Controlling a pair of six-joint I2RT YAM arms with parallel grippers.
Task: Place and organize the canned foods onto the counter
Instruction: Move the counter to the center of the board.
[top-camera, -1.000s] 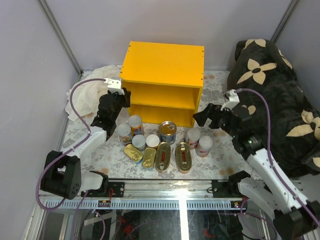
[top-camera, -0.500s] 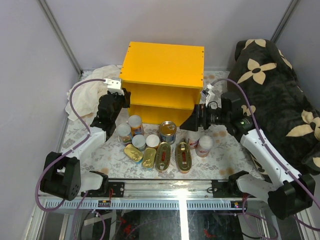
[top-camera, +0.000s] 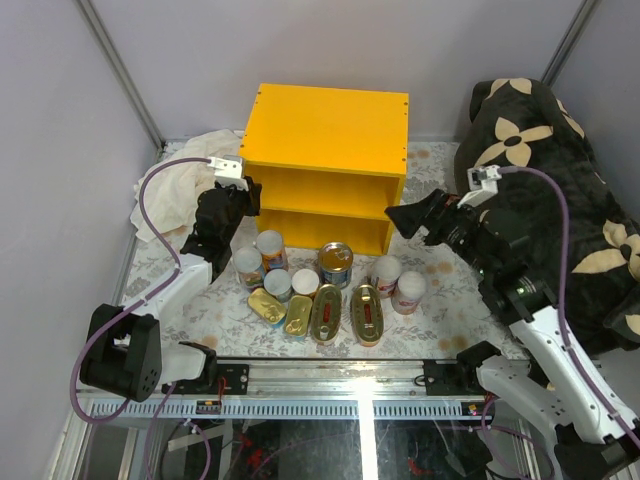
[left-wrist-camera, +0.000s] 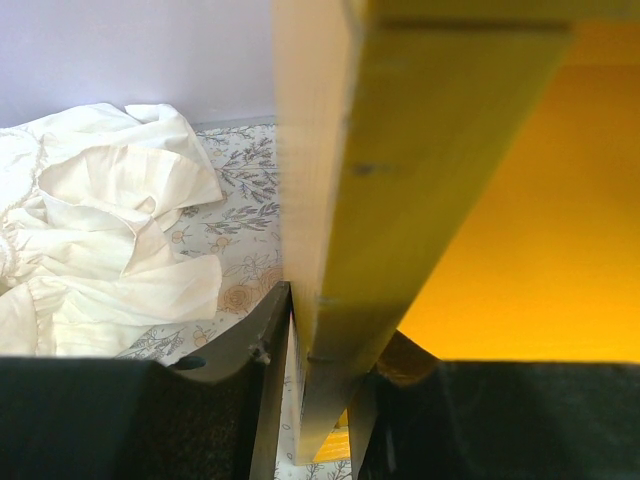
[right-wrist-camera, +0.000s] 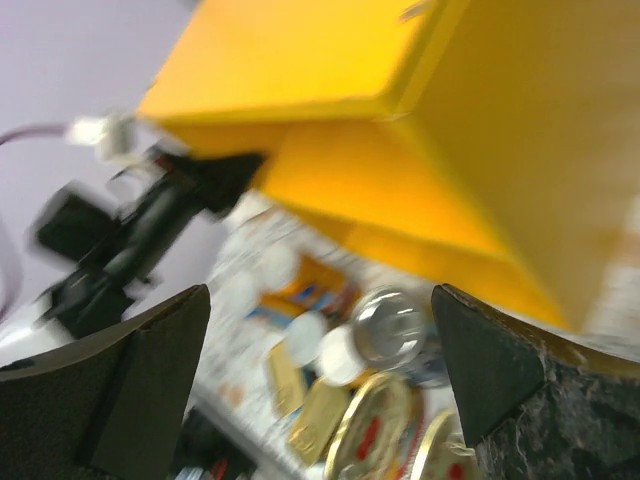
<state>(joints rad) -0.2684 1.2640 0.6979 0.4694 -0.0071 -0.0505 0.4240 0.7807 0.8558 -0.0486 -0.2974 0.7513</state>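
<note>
Beneath the right hand (top-camera: 405, 217), a little toward its own base, two white-lidded cans (top-camera: 397, 281) stood upright on the desk (top-camera: 447, 318), touching or nearly so. The other canned foods (top-camera: 318, 290) lay in a cluster out to that hand's left: more white-lidded cylinders, a blue-labelled steel can (top-camera: 335, 264) and flat gold fish tins (top-camera: 325, 312). None of them was on the counter (top-camera: 330, 130), which stood just ahead of the hand's fingertips.

The right hand hung in the air with its fingers spread wide and nothing between them; its wrist view was blurred but showed both fingers (right-wrist-camera: 150, 385) well apart.

The left hand (top-camera: 243, 196) was at the counter's left side wall, one finger (left-wrist-camera: 262, 395) on each face of the panel. It appeared to be pinching it, probably to steady the counter.

The step in hand looked like a first pick by the right arm. To do it well, the hand should have dropped straight over the nearer of the two cans. It should have turned so that neither finger wedged between the pair, then closed low on the body, not on the lid. A crooked approach risked tipping the neighbour. The flat top offered the easiest landing, and starting at a back corner would leave room for orderly rows.
</note>
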